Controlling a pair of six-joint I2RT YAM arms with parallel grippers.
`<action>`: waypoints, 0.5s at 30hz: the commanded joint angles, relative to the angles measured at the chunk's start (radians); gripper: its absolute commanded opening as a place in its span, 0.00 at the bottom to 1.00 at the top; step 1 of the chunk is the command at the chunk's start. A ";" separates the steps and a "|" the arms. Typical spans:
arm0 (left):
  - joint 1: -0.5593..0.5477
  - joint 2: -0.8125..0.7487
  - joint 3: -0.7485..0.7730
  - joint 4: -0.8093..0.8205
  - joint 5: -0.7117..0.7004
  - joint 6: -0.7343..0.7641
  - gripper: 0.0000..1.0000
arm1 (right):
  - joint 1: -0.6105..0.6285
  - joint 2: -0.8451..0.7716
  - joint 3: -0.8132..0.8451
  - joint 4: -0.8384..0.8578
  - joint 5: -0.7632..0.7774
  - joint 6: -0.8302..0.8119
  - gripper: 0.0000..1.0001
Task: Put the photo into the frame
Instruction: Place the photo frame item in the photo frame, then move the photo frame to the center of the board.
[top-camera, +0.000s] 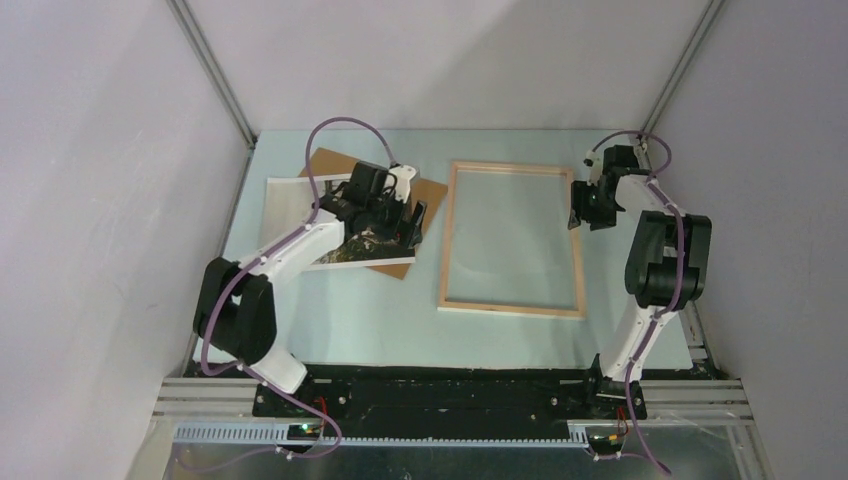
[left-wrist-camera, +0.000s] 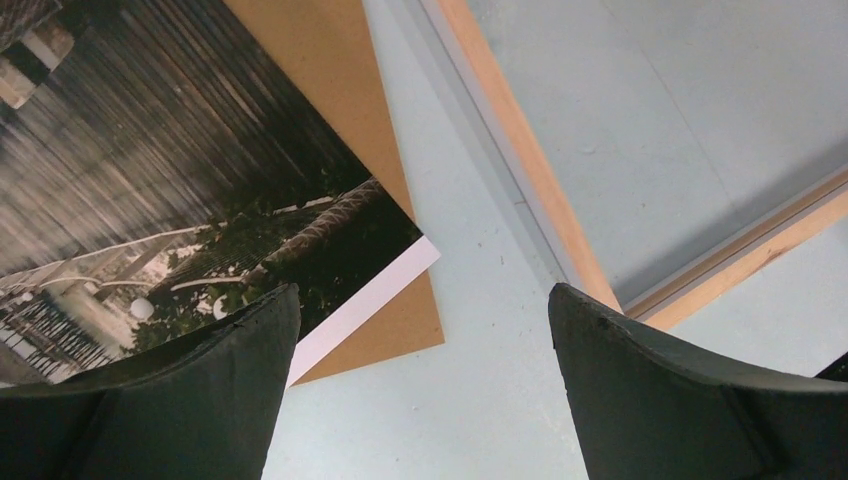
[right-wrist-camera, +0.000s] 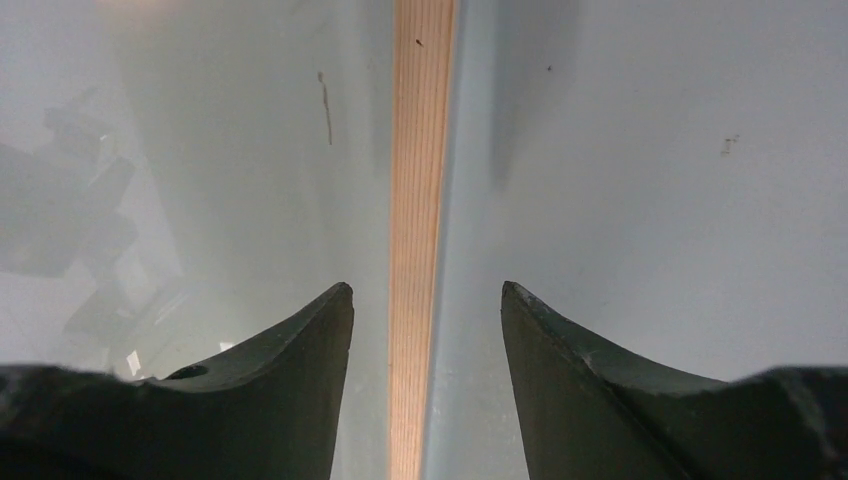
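- The left end effector is spread wide and holds nothing. In the left wrist view one finger is seen over the near corner of the photo, and the other finger over bare desk. The photo is not touched.
- The right end effector is held moderately open and empty. In its wrist view the fingers are placed on either side of the frame's right rail, with a gap on each side.
- The photo is laid picture up on a brown backing board, at the left of the desk, beside the frame but apart from it.
- The frame is laid flat at the middle right, its bare-wood edges up. A faint reflection of the arm is seen in its pane.
- The desk is pale blue-green, with a few small marks. It is enclosed by plain grey-lilac walls set in metal posts.
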 joint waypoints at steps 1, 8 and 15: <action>0.015 -0.073 -0.022 0.018 -0.033 0.053 0.99 | 0.004 0.040 -0.002 0.032 0.011 -0.014 0.59; 0.031 -0.091 -0.050 0.018 -0.034 0.050 0.98 | 0.004 0.080 0.001 0.031 -0.007 -0.002 0.49; 0.065 -0.116 -0.063 0.018 -0.035 0.049 0.98 | 0.001 0.094 0.011 0.031 -0.013 0.000 0.29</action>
